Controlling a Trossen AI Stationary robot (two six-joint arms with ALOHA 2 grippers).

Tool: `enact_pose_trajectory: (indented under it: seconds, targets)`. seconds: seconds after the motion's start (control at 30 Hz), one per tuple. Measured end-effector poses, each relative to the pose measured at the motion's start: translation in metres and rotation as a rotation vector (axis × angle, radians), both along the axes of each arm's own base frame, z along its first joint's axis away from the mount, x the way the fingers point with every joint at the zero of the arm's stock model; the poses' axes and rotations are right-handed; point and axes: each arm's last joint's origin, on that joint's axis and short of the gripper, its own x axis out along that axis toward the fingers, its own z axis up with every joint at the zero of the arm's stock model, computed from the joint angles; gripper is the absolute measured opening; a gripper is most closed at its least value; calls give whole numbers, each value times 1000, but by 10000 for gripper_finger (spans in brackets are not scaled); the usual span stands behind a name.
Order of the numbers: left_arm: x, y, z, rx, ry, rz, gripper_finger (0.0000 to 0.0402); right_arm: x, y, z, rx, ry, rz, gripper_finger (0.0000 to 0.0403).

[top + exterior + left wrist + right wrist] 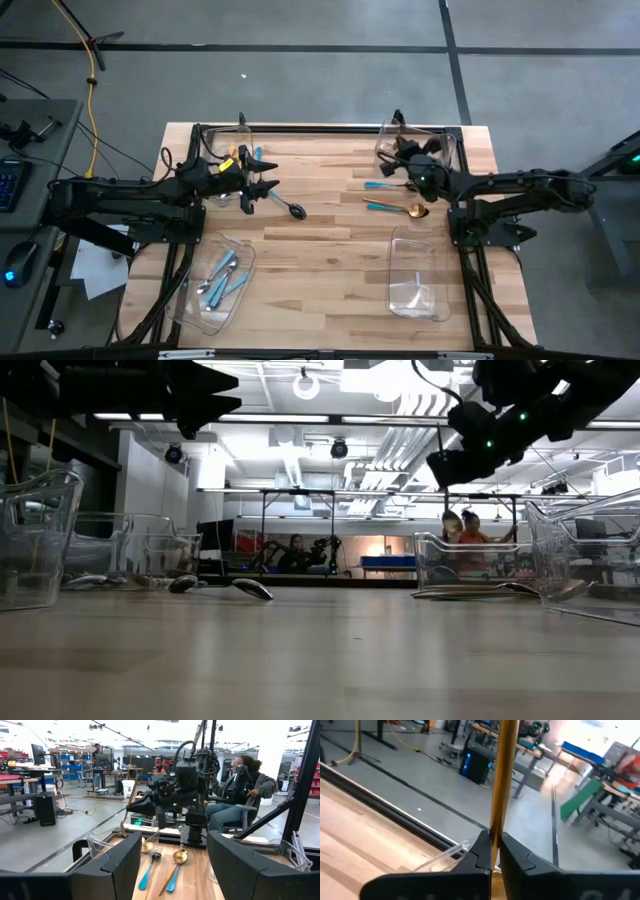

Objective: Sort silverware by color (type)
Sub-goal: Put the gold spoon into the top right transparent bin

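Note:
My right gripper [402, 157] hangs over the far right clear bin [440, 140], shut on a thin gold piece of silverware [131, 800]. My left gripper [270, 190] waits open above the table's left half, nothing between its fingers [112, 867]. On the wood between the arms lie two teal-handled pieces [378, 185] [384, 207] and a gold spoon [418, 211]. A dark spoon [288, 207] lies flat just right of my left gripper. The near left bin [190, 310] holds several light-blue-handled pieces [222, 275]. My right gripper pinches the gold piece's slim handle [495, 827] between its two fingers, which lie across it. The piece stands nearly upright and sticks out past the fingers on both sides. It is lifted clear of the table, its lower end [123, 827] hanging free.
A clear bin [420, 285] stands at the near right and another [235, 135] at the far left. A dark rail [320, 128] runs along the table's far edge. People sit in the room beyond the table [240, 785]. Bare wood lies in the table's middle.

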Motion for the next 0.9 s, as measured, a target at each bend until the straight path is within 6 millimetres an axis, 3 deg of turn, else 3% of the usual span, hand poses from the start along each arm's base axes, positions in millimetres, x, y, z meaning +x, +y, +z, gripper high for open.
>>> enact_pose_trajectory:
  seconds: [0.27, 0.53, 0.9]
  targets:
    - [0, 0, 0, -4, 0, -1, 212, -6, -16, -3, 48, -21, -20, 3]
    - [0, 0, 0, -20, -2, -4, 211, -28, -54, -14, 223, -54, -36, 3]
    - [0, 0, 1, -18, -9, -3, 212, -43, -90, 3, 556, 143, -69, 3]
